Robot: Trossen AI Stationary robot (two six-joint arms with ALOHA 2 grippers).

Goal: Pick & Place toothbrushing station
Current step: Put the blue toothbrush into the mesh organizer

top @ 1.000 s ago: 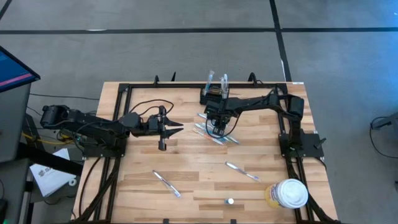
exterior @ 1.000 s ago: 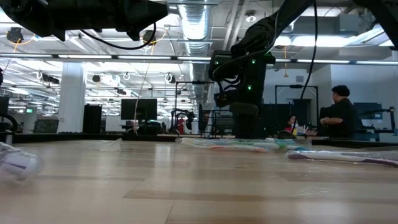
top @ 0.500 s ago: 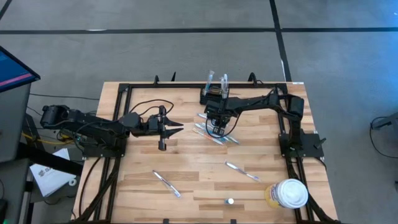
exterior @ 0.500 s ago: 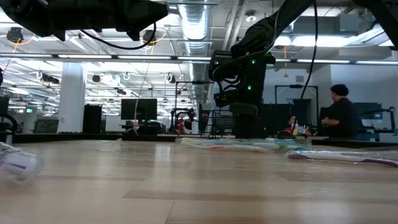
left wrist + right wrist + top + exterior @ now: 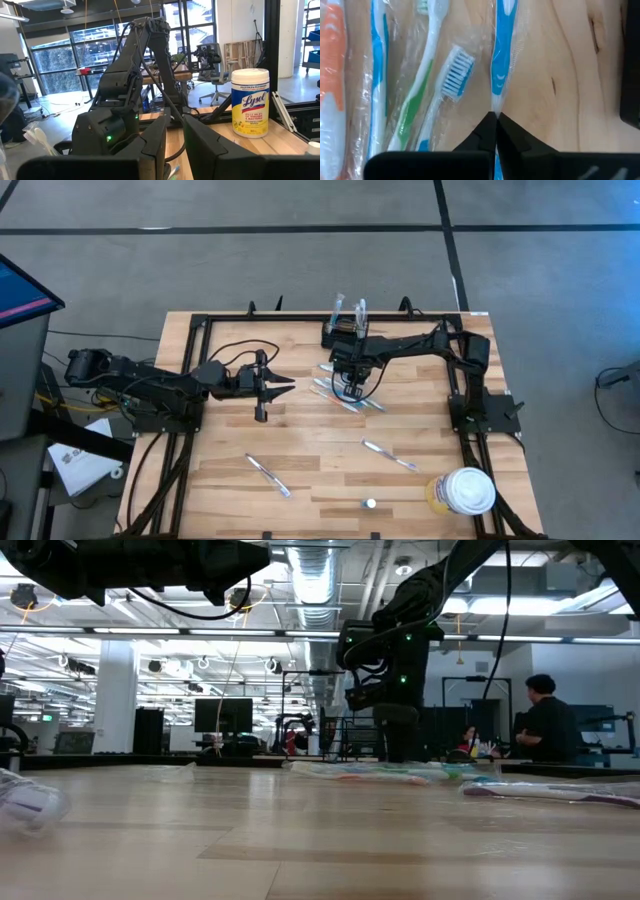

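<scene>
The right gripper (image 5: 495,116) points down at the tabletop (image 5: 320,450), its jaws clenched on the wrapped blue toothbrush (image 5: 498,55), pinching it at the handle. More wrapped toothbrushes (image 5: 395,75) lie side by side on one flank of that brush; on the other flank is bare wood.

In the high view this right gripper (image 5: 347,385) is over the cluster of brushes, and the toothbrushing station (image 5: 340,332), a black mesh box with three brushes standing in it, sits just behind the jaws against the tabletop's far rail.

The left gripper (image 5: 285,385) hovers mid-tabletop, well apart from the cluster, jaws slightly parted and holding nothing. Open wood lies between the two arms and toward the near edge, where two loose toothbrushes (image 5: 268,474) and a wipes tub (image 5: 465,491) lie.
</scene>
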